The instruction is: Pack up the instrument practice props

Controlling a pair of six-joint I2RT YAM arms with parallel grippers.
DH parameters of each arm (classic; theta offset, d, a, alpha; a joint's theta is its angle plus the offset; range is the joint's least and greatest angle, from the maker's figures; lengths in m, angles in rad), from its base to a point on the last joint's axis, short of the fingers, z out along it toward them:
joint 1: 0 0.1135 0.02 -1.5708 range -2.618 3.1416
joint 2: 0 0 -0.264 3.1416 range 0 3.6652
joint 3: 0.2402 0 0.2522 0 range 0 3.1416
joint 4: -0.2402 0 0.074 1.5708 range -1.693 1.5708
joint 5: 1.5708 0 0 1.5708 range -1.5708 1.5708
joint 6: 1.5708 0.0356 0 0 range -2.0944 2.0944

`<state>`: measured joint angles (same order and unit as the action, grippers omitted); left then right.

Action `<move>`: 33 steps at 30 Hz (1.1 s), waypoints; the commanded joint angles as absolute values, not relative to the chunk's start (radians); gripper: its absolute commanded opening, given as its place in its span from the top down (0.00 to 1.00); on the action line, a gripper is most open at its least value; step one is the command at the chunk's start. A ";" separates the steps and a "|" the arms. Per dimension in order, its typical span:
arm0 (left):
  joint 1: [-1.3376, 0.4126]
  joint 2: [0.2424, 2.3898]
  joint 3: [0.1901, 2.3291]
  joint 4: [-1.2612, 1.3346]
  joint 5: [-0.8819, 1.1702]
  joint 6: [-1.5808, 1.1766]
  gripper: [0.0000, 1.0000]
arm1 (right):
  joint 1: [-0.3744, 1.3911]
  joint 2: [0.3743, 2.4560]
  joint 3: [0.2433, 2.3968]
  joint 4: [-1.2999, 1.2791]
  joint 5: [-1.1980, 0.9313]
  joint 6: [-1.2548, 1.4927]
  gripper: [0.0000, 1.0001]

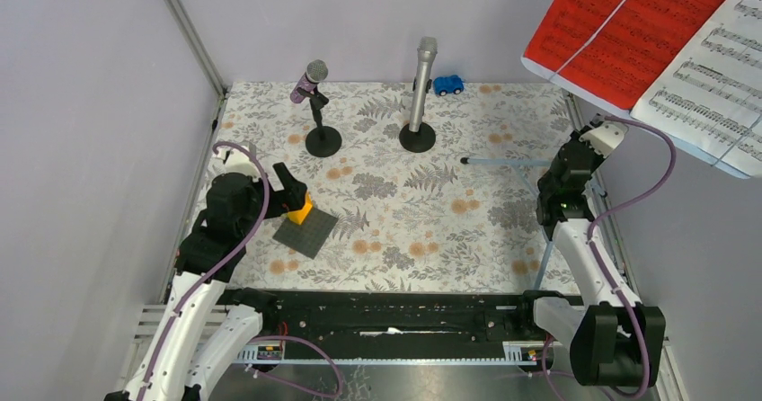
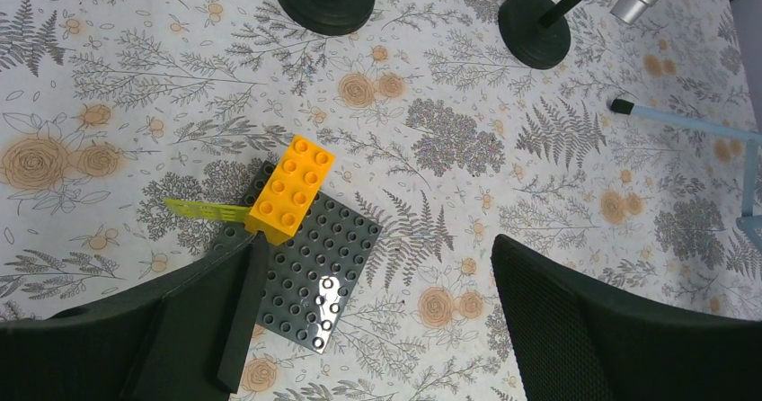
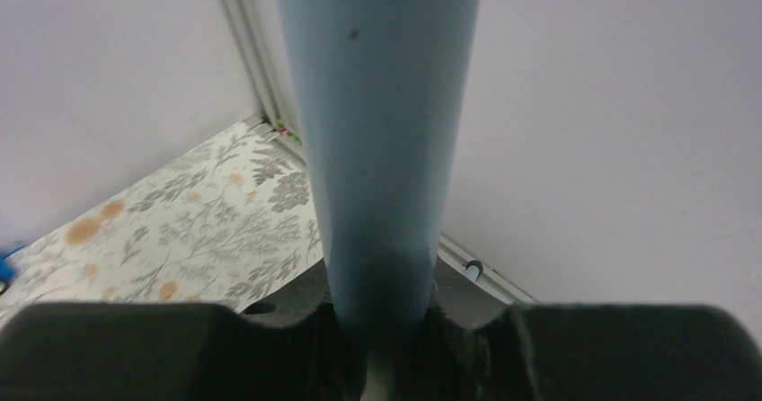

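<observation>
Progress looked slight: your right gripper (image 3: 382, 334) was clamped on the sheet-music holder (image 3: 377, 131), music sheets (image 1: 629, 32) above it. Your left gripper (image 2: 377, 329) hung with jaws apart, purple microphone (image 1: 309, 81) and silver microphone (image 1: 423, 68) standing in mounts (image 1: 323, 140) well beyond it.

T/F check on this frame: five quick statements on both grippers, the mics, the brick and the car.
1. The right gripper is shut on the pale-blue sheet-music stand pole. True.
2. The left gripper holds a microphone. False: it is open, empty, apart from the purple microphone.
3. The orange brick lies clear of the dark grey studded plate. False: it sits on the plate's corner.
4. The silver microphone stands upright in its black round-based mount. True.
5. The small blue toy car sits beside the brick. False: it is far off, by the silver microphone.
</observation>
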<state>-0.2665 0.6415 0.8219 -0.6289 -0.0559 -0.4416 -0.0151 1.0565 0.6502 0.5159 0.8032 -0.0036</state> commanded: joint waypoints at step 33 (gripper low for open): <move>-0.250 0.634 0.813 -0.571 -0.047 -0.434 0.01 | 0.730 0.835 0.755 0.305 0.664 0.251 1.00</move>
<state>-0.2550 0.6476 0.8215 -0.6266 -0.0486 -0.4419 0.5709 0.7963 0.7269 0.1257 0.5468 0.1081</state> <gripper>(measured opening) 0.988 0.289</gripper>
